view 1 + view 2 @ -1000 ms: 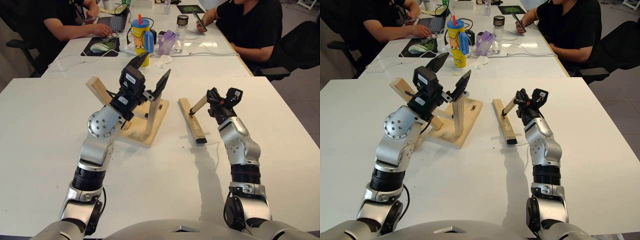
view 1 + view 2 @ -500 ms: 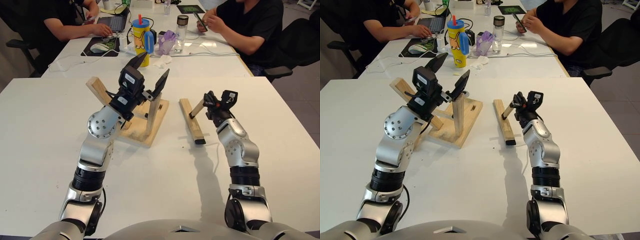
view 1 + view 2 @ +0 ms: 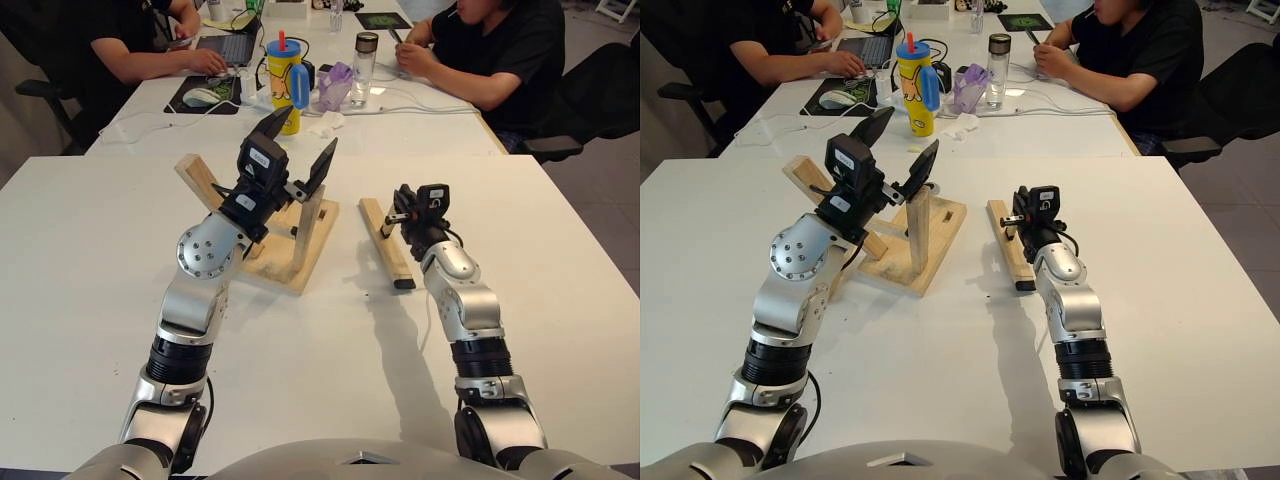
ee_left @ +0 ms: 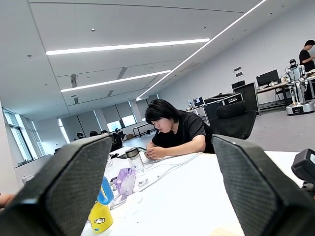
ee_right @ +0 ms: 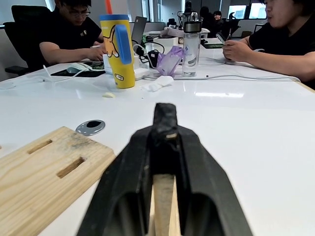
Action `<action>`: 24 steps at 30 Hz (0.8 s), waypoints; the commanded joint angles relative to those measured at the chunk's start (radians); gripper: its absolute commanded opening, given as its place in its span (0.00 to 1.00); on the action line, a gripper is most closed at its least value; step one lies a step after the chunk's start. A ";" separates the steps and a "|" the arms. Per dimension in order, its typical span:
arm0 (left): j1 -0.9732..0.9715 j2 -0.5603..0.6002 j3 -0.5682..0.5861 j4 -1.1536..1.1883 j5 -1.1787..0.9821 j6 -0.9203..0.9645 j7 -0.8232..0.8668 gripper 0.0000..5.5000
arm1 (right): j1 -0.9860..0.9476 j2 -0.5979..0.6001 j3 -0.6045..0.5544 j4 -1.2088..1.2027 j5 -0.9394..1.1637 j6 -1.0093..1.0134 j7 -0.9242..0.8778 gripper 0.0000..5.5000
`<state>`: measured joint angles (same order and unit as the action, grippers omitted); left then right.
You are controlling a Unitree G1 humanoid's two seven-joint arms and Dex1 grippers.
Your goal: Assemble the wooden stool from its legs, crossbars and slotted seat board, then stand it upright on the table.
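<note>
- Nearest of all, a broad white table point(image 3: 80, 300) is spread across the lower half of the head view, with both arms stretched out over it.
- Right of centre, the right gripper point(image 3: 402, 208) is seen clamped down hard on a short pale wooden crossbar point(image 3: 388, 224). The bar is held tilted, its lower end dropped towards the timber beside it; whether the two touch cannot be told.
- From the right wrist camera the black fingers point(image 5: 133, 162) are shown pinched together, the bar's pale wood caught between them.
- Just left of that gripper, a long pale wooden leg point(image 3: 392, 255) with a dark near tip is laid flat on the table, running from near to far.
- At centre frame, a flat pale wooden seat board point(image 3: 272, 268) with cut slots is laid on the table.
- One upright wooden leg point(image 3: 918, 235) is stood in the board, and a slanted wooden leg point(image 3: 197, 178) is angled out towards the upper left.
- Above the board the left gripper point(image 3: 314, 124) is held raised, its black padded fingers point(image 4: 69, 191) spread wide and nothing gripped between them.
- Farthest back, on a second table at upper centre, a yellow tumbler point(image 3: 283, 70) with a blue handle and a clear bottle point(image 3: 364, 60) with a dark cap are stood, and a black mouse mat point(image 3: 222, 98) is laid to their left.
</note>
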<state>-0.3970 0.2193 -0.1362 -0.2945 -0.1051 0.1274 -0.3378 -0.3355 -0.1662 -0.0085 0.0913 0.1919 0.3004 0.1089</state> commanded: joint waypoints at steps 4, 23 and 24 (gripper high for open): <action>0.011 -0.002 0.003 -0.004 0.014 0.007 0.006 0.68 | 0.059 -0.008 0.021 0.081 -0.049 0.066 0.014 0.08; 0.043 -0.017 0.007 0.001 0.027 -0.010 0.032 0.68 | -0.086 -0.033 -0.072 -0.150 -0.005 -0.074 0.076 0.34; 0.045 -0.017 0.006 0.001 0.029 -0.012 0.033 0.68 | -0.105 -0.039 -0.070 -0.161 -0.013 -0.096 0.084 0.34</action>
<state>-0.3756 0.2010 -0.1299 -0.2945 -0.0945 0.1111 -0.3064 -0.3789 -0.1850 -0.0749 -0.0247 0.1836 0.2500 0.1721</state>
